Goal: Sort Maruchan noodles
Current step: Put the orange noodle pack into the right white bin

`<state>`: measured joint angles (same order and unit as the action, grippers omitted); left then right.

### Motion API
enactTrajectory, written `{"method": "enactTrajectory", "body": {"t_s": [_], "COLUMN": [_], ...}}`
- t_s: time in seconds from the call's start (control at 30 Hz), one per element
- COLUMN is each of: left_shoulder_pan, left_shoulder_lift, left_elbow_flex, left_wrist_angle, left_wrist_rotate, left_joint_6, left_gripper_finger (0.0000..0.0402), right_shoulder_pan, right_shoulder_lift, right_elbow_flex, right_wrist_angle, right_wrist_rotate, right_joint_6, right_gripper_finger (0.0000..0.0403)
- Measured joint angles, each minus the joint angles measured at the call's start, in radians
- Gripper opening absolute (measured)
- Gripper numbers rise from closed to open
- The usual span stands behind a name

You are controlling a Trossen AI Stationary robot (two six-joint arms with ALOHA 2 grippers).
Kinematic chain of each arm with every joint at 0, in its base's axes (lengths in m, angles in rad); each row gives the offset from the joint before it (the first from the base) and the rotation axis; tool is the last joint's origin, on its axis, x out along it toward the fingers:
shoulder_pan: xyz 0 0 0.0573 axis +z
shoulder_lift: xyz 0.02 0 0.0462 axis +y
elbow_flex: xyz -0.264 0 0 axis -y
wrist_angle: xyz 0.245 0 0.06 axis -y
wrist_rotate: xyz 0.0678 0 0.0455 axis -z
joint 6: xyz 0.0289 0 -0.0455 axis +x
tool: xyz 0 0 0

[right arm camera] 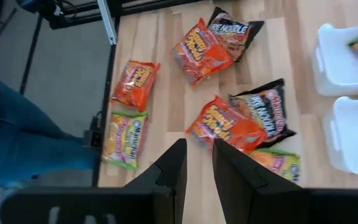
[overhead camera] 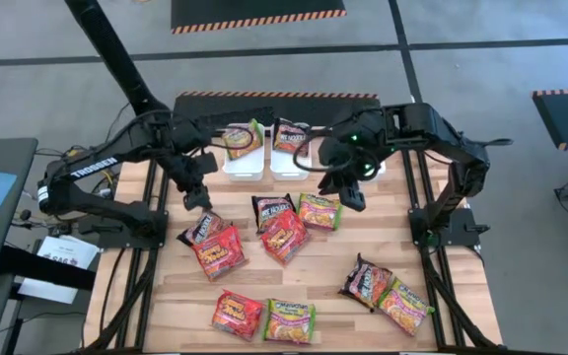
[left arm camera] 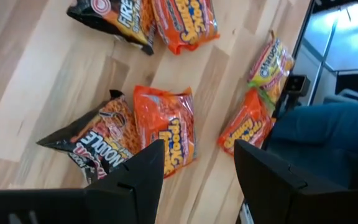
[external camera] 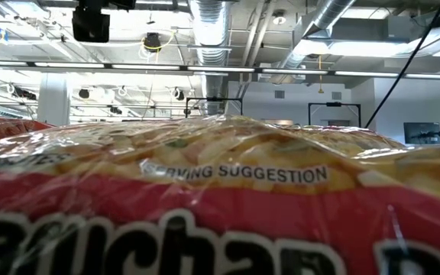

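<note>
Nearest packets: a red packet (overhead camera: 238, 314) and a green-yellow packet (overhead camera: 290, 320) lie touching at the bottom centre of the high view; a dark packet (overhead camera: 367, 281) and another green-yellow packet (overhead camera: 404, 305) lie touching at the lower right
Middle cluster: a dark packet (overhead camera: 201, 228) and a red packet (overhead camera: 220, 249) overlap left of centre; near them a dark packet (overhead camera: 272, 209), a red packet (overhead camera: 284, 235) and a green-yellow packet (overhead camera: 319, 211) crowd together at the centre of the worktop (overhead camera: 323, 286)
Left fingers: the left gripper (overhead camera: 196, 195) hangs above the left-of-centre pair, fingers spread apart and holding nothing
Right fingers: the right gripper (overhead camera: 352, 195) hangs just right of the central green-yellow packet; its fingers (right arm camera: 166, 174) stand a narrow gap apart with nothing between them
Far trays: the left tray (overhead camera: 244, 158) at top centre holds a green-yellow packet (overhead camera: 242, 138), the middle tray (overhead camera: 289, 158) a dark packet (overhead camera: 291, 136); a third tray (overhead camera: 376, 168) is mostly hidden under the right arm
Risk, overlap: closing on stacked packets could lift two colours at once or drag the neighbour along
Risk, plastic: the crinkly film looks slippery; a shallow pinch may let a packet slide out before it reaches a tray
Risk, arms: both grippers hover near the centre, so a reach toward the same cluster could bring them into contact
Risk, sorting: a packet dropped in a tray of another colour would undo the sort
</note>
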<state>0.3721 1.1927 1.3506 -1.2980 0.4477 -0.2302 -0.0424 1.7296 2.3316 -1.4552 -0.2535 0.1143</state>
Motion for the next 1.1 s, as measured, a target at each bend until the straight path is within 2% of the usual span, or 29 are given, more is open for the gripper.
{"method": "enactTrajectory", "body": {"t_s": [0.2,0.27,0.53,0.87,1.1], "left_shoulder_pan": [-0.027,-0.037,-0.061,-0.064,-0.064], "left_shoulder_lift": [0.0,0.0,0.0,0.0,0.001], "left_elbow_flex": [0.0,0.0,0.0,0.0,0.0], "left_wrist_angle": [-0.016,-0.026,-0.043,-0.049,-0.034], "left_wrist_rotate": [0.0,-0.001,-0.037,-0.288,-0.393], "left_joint_6": [0.002,0.01,0.038,0.064,0.052], "left_gripper_finger": [0.0178,0.0178,0.0178,0.0178,0.0178], "right_shoulder_pan": [0.08,0.102,0.176,0.191,0.177], "right_shoulder_lift": [0.071,0.089,0.178,0.251,0.287], "right_elbow_flex": [0.003,-0.003,-0.001,-0.001,0.0], "right_wrist_angle": [0.029,0.008,0.12,0.174,0.229], "right_wrist_rotate": [-0.004,-0.004,-0.011,0.015,0.049], "right_joint_6": [0.094,0.096,0.09,0.098,0.106], "right_gripper_finger": [0.0103,0.0103,0.0103,0.0103,0.0103]}}
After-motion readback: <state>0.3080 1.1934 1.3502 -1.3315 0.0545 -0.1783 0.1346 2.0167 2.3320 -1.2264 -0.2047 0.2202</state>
